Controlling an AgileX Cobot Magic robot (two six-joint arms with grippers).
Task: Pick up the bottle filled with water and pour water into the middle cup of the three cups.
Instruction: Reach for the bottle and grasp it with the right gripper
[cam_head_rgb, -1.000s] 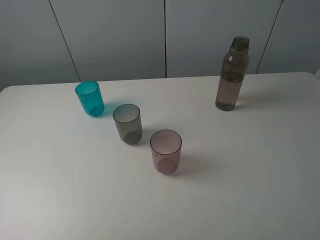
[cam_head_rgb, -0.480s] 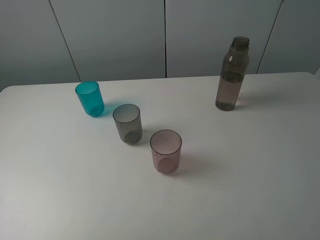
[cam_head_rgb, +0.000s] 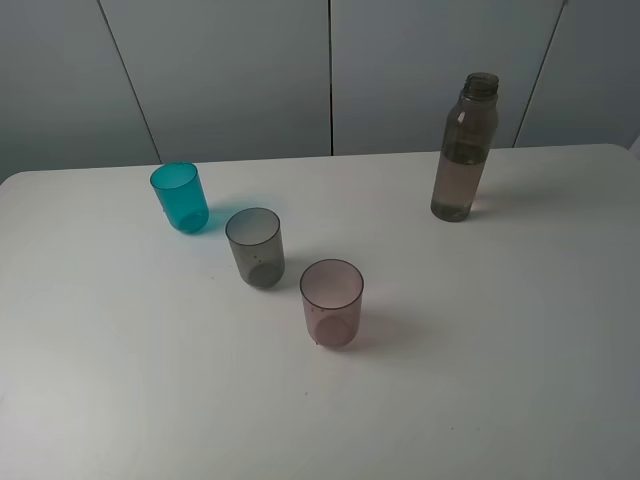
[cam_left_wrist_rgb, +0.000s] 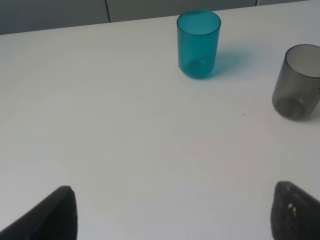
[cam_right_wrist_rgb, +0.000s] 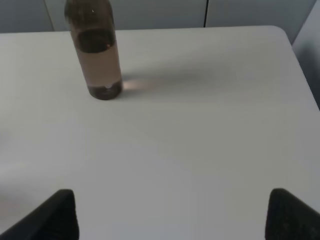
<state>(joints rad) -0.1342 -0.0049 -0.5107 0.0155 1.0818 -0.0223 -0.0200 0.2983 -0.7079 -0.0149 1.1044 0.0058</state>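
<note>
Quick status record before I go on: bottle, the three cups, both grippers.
bottle: upright, uncapped, part full, far right on the table
cups: teal cup, grey cup, pink cup; diagonal row, upright, apart
target: grey cup, in the middle, looks empty
left gripper: open, empty, facing the teal and grey cups
right gripper: open, empty, facing the bottle
pour: not begun
</note>
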